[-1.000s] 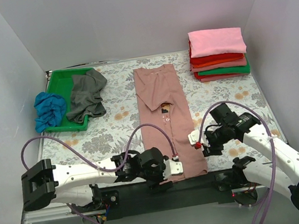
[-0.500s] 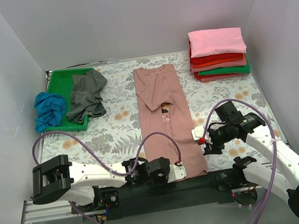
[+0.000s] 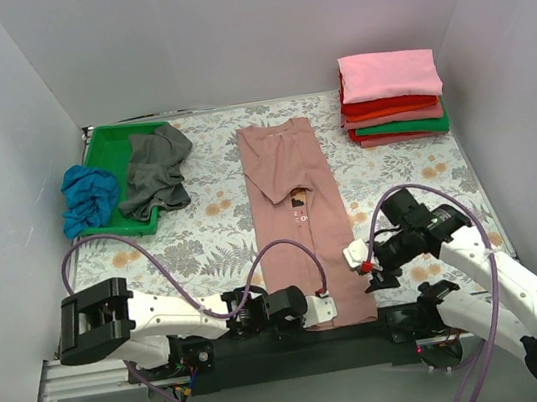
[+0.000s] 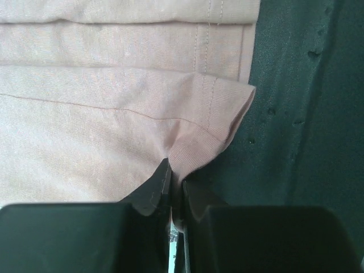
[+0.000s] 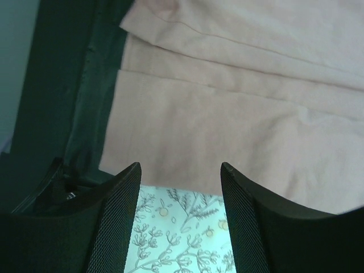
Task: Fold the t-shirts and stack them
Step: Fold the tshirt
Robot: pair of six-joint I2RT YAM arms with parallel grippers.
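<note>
A dusty-pink t-shirt point(image 3: 290, 208) lies folded into a long strip down the middle of the table, a small dark graphic on its chest. My left gripper point(image 3: 322, 305) is at its near hem, and in the left wrist view it point(image 4: 175, 173) is shut on a pinch of the pink t-shirt's hem corner point(image 4: 210, 142). My right gripper point(image 3: 360, 257) sits at the shirt's near right edge, open; in the right wrist view it point(image 5: 180, 168) hovers just off the shirt's edge point(image 5: 227, 131). Folded t-shirts point(image 3: 391, 97) in pink, red and green are stacked at the back right.
A green tray point(image 3: 112, 154) at the back left holds a crumpled grey t-shirt point(image 3: 155, 169) and a blue one point(image 3: 87, 196) draped over its left rim. White walls close in three sides. A black strip point(image 3: 269, 340) runs along the near table edge.
My left gripper has moved to the pink shirt's near hem and shut on it. The right gripper has shifted slightly along the shirt's right edge, staying open.
</note>
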